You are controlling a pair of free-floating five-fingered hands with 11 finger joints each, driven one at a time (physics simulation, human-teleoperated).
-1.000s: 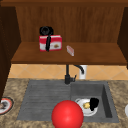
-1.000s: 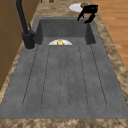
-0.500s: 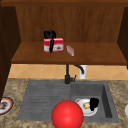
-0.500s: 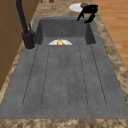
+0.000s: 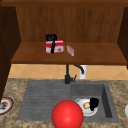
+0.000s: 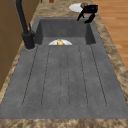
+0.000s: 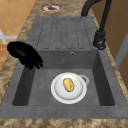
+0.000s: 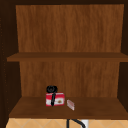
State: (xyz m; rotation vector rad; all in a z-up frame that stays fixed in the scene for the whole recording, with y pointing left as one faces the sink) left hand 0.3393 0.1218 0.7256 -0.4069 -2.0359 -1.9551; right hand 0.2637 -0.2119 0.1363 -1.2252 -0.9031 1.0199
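In the front view, above the middle of the frame, the left hand [image 5: 51,38] is seen over the lower cabinet shelf [image 5: 100,56], its fingers curled over the top and down the front of a red and white box [image 5: 55,46], which is gripped. The box is held upright just above the shelf. Just to its right, a small pinkish packet [image 5: 70,50] lies on the same shelf, apart from the box. In the upper view the same hold is shown at lower left, with the hand [image 8: 51,91] on the box [image 8: 55,99].

The right hand [image 5: 94,103] is seen at lower right of the front view, hanging over the sink basin [image 5: 106,100] with its fingers relaxed and pointing down, holding nothing. It hovers beside a white plate [image 5: 86,110] carrying a yellowish piece of food [image 5: 86,105]. In the right side view the hand [image 7: 24,54] sits at the left edge of the basin, clear of the plate [image 7: 68,87].

A black faucet [image 5: 68,75] stands behind the basin, and a red ball [image 5: 67,114] fills the bottom centre of the front view.
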